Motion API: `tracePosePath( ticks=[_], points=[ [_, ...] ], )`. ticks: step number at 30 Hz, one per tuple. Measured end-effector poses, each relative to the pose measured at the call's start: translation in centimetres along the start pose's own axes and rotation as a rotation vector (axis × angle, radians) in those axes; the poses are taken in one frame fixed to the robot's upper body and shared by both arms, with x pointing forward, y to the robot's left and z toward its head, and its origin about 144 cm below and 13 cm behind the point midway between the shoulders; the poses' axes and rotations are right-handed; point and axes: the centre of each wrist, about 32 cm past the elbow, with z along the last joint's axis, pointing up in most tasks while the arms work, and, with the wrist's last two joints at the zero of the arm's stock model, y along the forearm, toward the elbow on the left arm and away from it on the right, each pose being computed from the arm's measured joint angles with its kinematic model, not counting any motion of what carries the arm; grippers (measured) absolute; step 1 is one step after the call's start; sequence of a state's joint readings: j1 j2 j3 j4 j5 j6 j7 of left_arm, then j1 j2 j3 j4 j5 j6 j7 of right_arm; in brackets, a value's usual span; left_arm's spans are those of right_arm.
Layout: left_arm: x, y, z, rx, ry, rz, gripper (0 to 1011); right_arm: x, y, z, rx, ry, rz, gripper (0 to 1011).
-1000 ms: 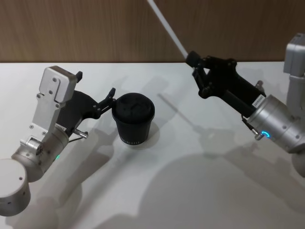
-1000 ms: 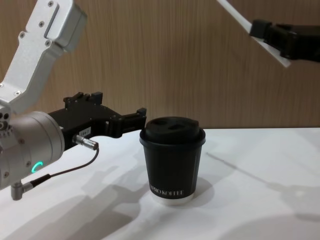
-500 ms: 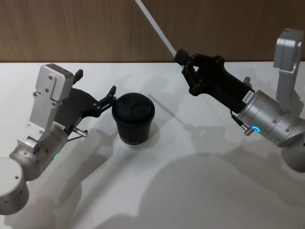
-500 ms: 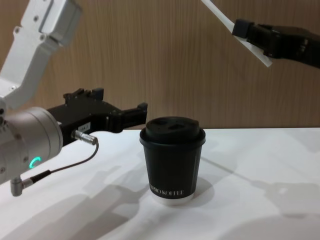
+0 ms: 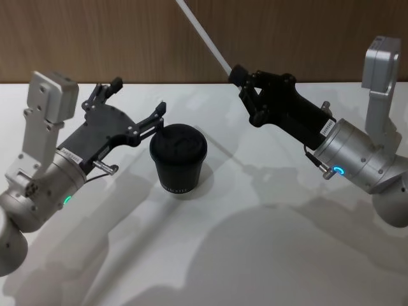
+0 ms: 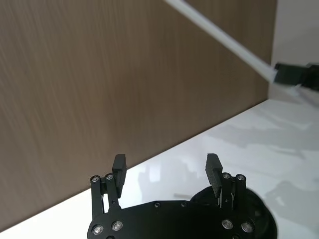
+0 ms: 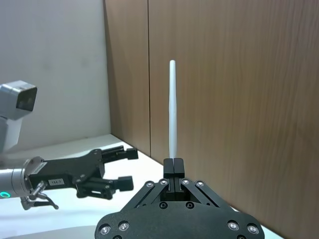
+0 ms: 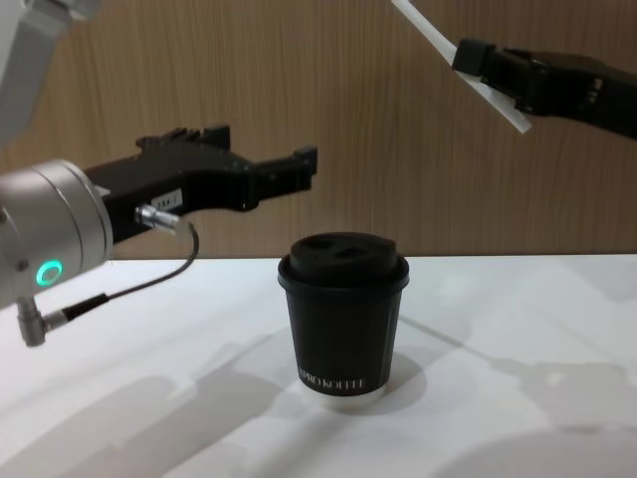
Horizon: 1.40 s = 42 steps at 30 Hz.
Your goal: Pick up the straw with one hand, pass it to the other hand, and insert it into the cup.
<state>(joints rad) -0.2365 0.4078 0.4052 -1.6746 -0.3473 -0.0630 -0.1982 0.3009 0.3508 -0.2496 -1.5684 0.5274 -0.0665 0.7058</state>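
Between the tips of the right tool [image 5: 237, 71], which is pinched narrow on it, sits the straw [image 5: 204, 35]. The grip falls near the straw's lower end, so a short stub pokes out below and behind the fingertips, as the chest view shows. The long part runs on past the tips, slanting up toward the robot's left until the top edge of the head view cuts it off; in the right wrist view it stands straight out from the closed fingers, in line with the tool. The right tool hangs high over the worktop [image 5: 268, 242]; the cup [image 5: 178, 156] is lower down and off to its left, well apart from both tool and straw; it stands upright on the worktop. The left tool [image 5: 138, 97] is spread wide with nothing between its fingers; it is raised above the cup's top and points toward the right tool. The cup lies just below and slightly to the right of its nearer fingertip, not touching it; the straw's long part crosses the air ahead of and above the left tool's tips — apart from them.
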Motion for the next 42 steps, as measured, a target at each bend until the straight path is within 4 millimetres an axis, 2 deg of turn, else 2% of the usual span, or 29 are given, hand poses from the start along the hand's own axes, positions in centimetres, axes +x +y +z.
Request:
tracePosePath(
  ticks=[21, 32, 42],
  points=[
    [1.9, -0.9, 2.4, -0.202, 0.211, -0.258, 1003, 0.1, 0.2, -0.1, 0.002, 0.005, 0.006, 2],
    [2.4, -2.3, 2.8, -0.294, 0.363, -0.377, 1003, 0.1, 0.2, -0.1, 0.002, 0.005, 0.008, 2],
    [2.5, -4.5, 2.6, -0.353, 0.576, -0.462, 1003, 0.1, 0.2, -0.1, 0.002, 0.005, 0.007, 2]
  ],
)
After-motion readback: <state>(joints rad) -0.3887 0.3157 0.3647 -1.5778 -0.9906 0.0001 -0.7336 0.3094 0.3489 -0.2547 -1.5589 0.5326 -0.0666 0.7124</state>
